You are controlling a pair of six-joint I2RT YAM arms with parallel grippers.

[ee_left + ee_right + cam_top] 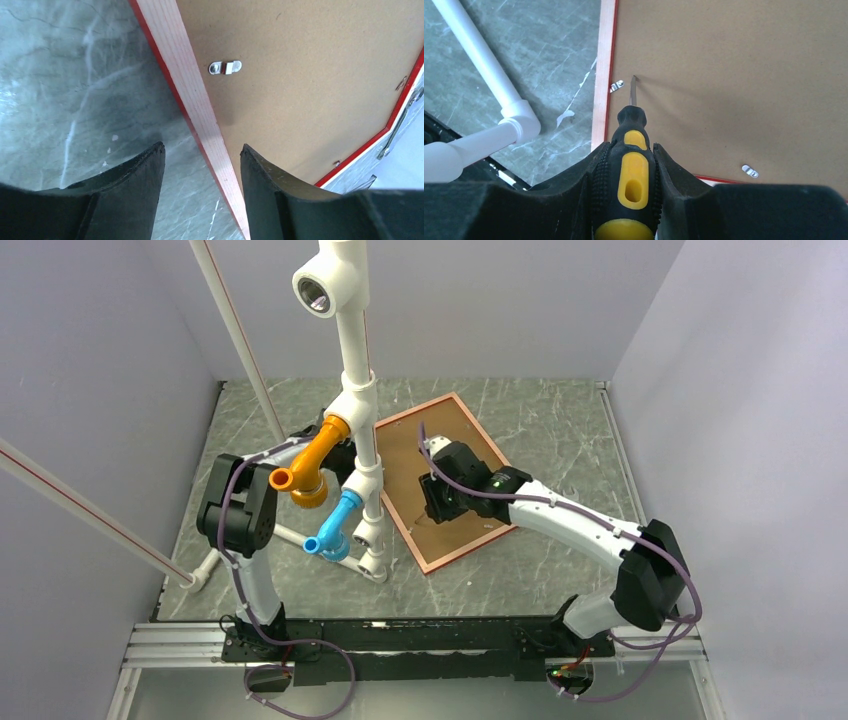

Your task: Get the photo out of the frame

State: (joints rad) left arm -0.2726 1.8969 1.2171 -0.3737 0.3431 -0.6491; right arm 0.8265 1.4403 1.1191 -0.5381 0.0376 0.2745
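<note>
Frame (415, 411) lies flat, back up, mid-bench (560, 420), set at an angle to the bench edges. Backing board (410, 455) sits inside the frame. Pipe stand (355, 350) stands just left of the frame, its foot beside the frame's left rail. Left fingers (135, 175) are spread apart across a rail: one over the bench, the other over the board. Right fingers (674, 170) are over the board with a screwdriver (634, 165) clamped between them, tip on the board just beside a clip (616, 86) at the rail.

The frame (470, 549) lies back-up on the marbled table (560, 430) beside white pipework (372, 480).
</note>
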